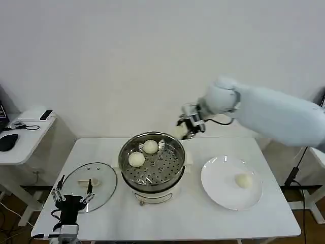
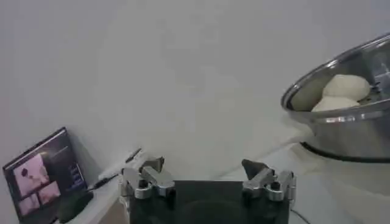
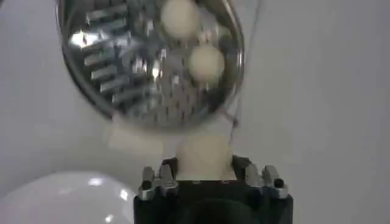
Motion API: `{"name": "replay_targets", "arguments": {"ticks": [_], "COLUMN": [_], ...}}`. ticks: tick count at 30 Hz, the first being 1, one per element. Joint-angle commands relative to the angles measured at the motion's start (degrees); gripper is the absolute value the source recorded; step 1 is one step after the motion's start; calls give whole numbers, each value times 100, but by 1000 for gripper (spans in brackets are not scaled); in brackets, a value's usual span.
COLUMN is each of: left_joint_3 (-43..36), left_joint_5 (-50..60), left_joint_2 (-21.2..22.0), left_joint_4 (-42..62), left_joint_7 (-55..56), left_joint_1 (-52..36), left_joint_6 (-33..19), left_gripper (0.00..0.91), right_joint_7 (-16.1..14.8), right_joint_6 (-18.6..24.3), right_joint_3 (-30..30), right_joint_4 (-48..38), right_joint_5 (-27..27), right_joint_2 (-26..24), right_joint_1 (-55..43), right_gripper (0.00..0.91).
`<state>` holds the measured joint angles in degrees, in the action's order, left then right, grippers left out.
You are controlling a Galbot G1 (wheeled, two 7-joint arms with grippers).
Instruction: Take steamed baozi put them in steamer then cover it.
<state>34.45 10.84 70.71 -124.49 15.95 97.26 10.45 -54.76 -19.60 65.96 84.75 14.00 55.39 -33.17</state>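
Note:
The steel steamer (image 1: 152,179) stands at the table's middle on a white base, with two baozi (image 1: 150,147) (image 1: 136,159) on its perforated tray. My right gripper (image 1: 184,130) hovers above the steamer's far right rim, shut on a third baozi (image 3: 206,158). A fourth baozi (image 1: 244,180) lies on the white plate (image 1: 221,193) to the right. The glass cover (image 1: 101,189) with its cream handle lies flat left of the steamer. My left gripper (image 1: 72,194) waits open over the cover's near edge. The left wrist view shows the steamer (image 2: 356,131) and its two baozi (image 2: 345,86).
A side desk (image 1: 23,145) with a mouse and cables stands beyond the table's left edge. A laptop screen (image 2: 42,176) shows in the left wrist view. Bare tabletop (image 1: 177,221) runs along the front edge.

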Motion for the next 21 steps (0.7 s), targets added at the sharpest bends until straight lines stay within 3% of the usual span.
{"name": "replay_targets", "arguments": {"ticks": [1,7,21], "left_joint_3": [69,177,229], "left_joint_5": [5,-11,-17], "left_joint_2": [44,87,192], "left_joint_4": [-68,-113,-169], "left_joint_7": [-11,-5,-10], "left_joint_1": [21,91,149], "left_joint_6": [11,-7,-21], "left_gripper": [907,907,907], "right_joint_7": [-85,-263,-251], "right_joint_6": [425,810,1315], "right_joint_3": [322,515,837], "right_joint_4": [-476,-585,-263], "right_joint_5": [3,-438,-531], "right_joint_2": [1725,1889,1747], "right_joint_1": [115,571,682], "right_gripper": [615,615,625]}}
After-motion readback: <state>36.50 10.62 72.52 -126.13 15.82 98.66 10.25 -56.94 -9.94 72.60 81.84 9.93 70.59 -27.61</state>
